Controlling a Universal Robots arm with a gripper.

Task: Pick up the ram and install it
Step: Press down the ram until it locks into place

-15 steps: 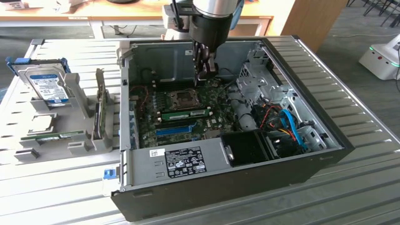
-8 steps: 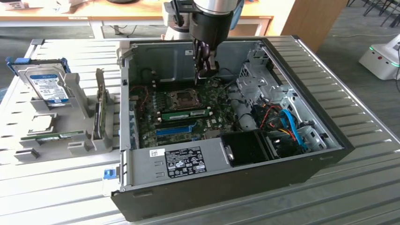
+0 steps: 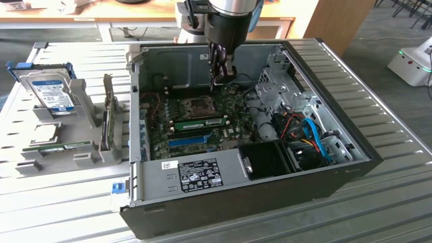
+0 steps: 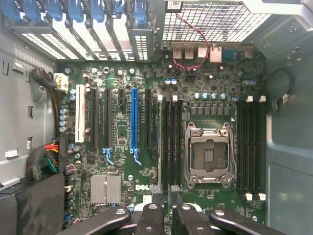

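The black 2-fingered pincer point(image 3: 221, 80) hangs nearly closed and empty inside the grey metal computer case point(image 3: 169, 61). The long green circuit-board ram point(image 3: 202, 123) stands slotted just beneath its tips. Pressing off-centre could leave 1 end unlatched or scrape the silver processor socket point(image 4: 208, 154) alongside.

We read this as robotics lab, bench setup. Arm's gripper point(image 3: 221, 80) hangs over open PC case point(image 3: 270, 202) on ribbed metal table point(image 3: 398, 202). Grey fixture point(image 3: 84, 104) beside case holds hard drive point(image 3: 52, 91). Wooden desks point(image 3: 101, 10) behind, carpet floor point(image 3: 378, 45), white mobile robot point(image 3: 413, 63) at exterior view's right.
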